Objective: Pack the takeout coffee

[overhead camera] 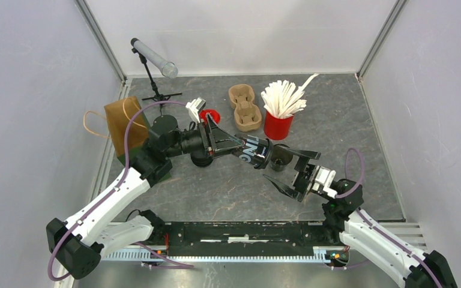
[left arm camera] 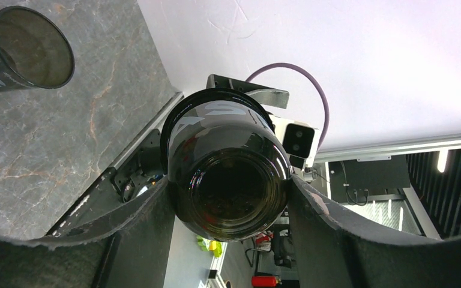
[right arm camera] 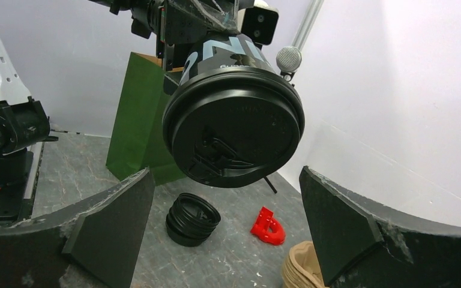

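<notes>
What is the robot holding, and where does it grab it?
The left gripper holds the lidded cup by its sides, near the bottom. The right gripper is open and empty.

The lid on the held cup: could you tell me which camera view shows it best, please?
The right wrist view: the lid faces that camera, whole and sharp. The top view shows only its rim, edge-on. The left wrist view shows the cup's base; the lid is hidden.
</notes>
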Available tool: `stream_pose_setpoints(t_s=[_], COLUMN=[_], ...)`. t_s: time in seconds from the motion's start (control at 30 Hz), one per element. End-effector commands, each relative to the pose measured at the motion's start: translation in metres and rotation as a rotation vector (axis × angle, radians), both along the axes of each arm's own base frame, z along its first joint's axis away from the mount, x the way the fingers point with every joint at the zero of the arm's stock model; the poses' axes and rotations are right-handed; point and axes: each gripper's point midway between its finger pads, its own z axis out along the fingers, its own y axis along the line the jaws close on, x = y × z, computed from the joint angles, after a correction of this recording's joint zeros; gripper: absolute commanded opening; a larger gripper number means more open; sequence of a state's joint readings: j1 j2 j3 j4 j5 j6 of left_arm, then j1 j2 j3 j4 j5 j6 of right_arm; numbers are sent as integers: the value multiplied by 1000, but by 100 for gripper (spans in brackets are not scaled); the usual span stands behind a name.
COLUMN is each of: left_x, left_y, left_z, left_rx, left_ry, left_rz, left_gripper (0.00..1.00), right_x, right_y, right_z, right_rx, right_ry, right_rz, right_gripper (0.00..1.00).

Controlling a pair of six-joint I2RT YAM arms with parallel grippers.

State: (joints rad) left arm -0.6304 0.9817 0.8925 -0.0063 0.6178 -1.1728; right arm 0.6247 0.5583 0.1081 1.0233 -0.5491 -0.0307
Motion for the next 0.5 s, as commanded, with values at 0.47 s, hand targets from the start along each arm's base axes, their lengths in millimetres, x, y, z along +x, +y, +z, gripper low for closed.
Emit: stream_pose_setpoints(t_s=[0.47], left_x=[-12], left_y=[-1], left_z=[15], left_rx=[-54], left_ry=[-9], left_rz=[-59], left_gripper=[49], right_x=[2], right_y=[9], right_z=[40], right_rx=[64], right_ry=[-84], right_rz=[15], right_gripper=[98])
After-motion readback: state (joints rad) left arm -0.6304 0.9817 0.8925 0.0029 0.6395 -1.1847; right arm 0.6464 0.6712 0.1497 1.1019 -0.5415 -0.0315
